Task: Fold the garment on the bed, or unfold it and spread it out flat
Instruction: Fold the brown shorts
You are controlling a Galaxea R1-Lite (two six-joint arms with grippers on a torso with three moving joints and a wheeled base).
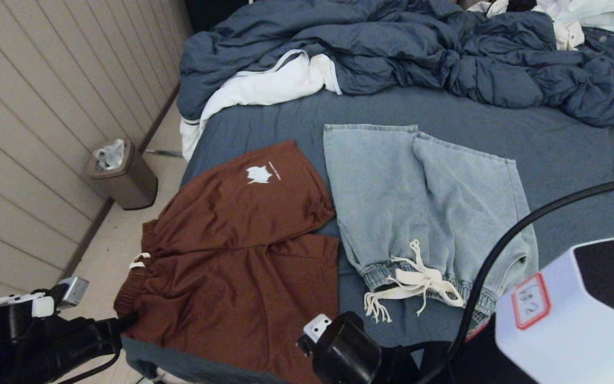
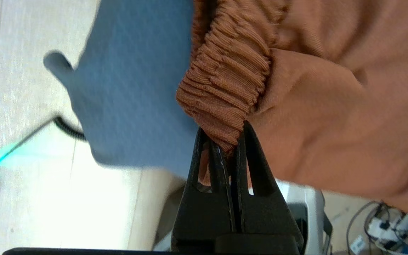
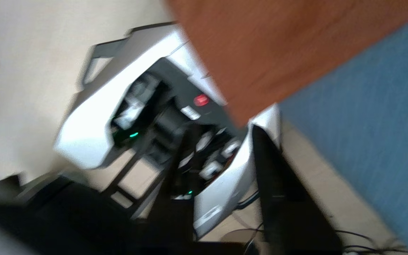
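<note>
At the near left corner of the bed, the rust-brown shorts lie spread on the slate-blue sheet, one edge overhanging the bed's front. Just beside them, toward the bed's middle, lie light-blue denim shorts with a cream drawstring; a rumpled dark blue duvet is heaped at the far end.

The left gripper is clenched on the ribbed elastic waistband at the corner of the brown shorts. The right gripper hangs below the overhanging hem; its fingers stand apart with nothing between them, the hem corner just above.

Step in hand, as judged: the left corner is secured, the right corner is not — whether the aim is a fold or a flat spread cannot be told. The next move calls for the right fingers to close on the hem so both arms can carry the cloth together.

Markings: a white emblem with a small line of text on the brown shorts — unreadable. A red-bordered label on the robot's white housing bears handwriting, possibly "18-2".
</note>
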